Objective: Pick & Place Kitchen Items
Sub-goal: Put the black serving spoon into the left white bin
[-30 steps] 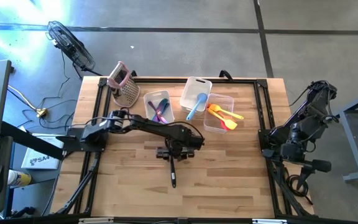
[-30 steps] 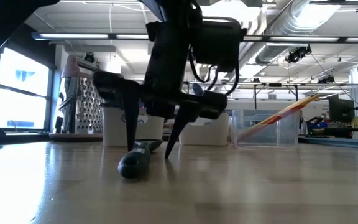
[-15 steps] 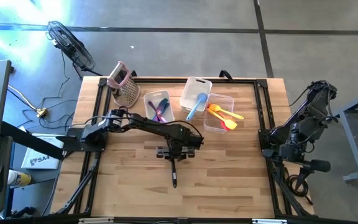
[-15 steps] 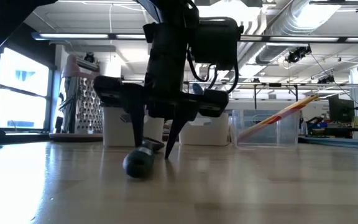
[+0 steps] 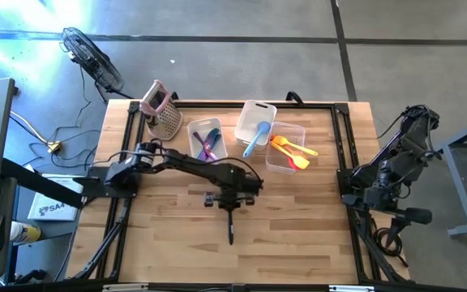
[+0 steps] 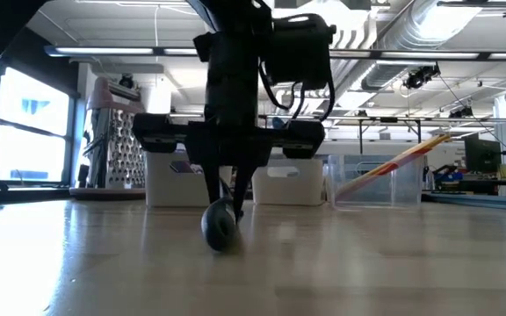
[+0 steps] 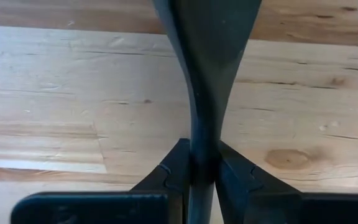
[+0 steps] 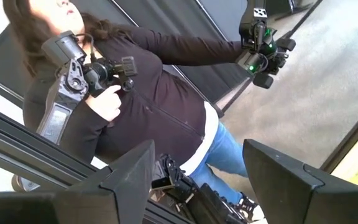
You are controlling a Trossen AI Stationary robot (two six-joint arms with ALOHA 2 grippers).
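Down at the middle of the bench, the left end effector is planted right over the black utensil, and the left wrist view settles it: both fingers are pressed against the slim black handle, clamped on it from either side. From table height the utensil's rounded end sits on the wood directly beneath the arm, pointing toward the camera. Looking from above, the handle runs out from the fingers toward the front edge of the bench.

Over at the back, two white tubs and a clear one hold other utensils: purple and blue ones in the left tub, a blue spoon in the middle, orange and yellow pieces in the right. The pink-topped grater stands at the back left corner.

Off the right edge of the bench waits the right end effector, fingers apart, nothing between them, a person in a dark top beyond it.
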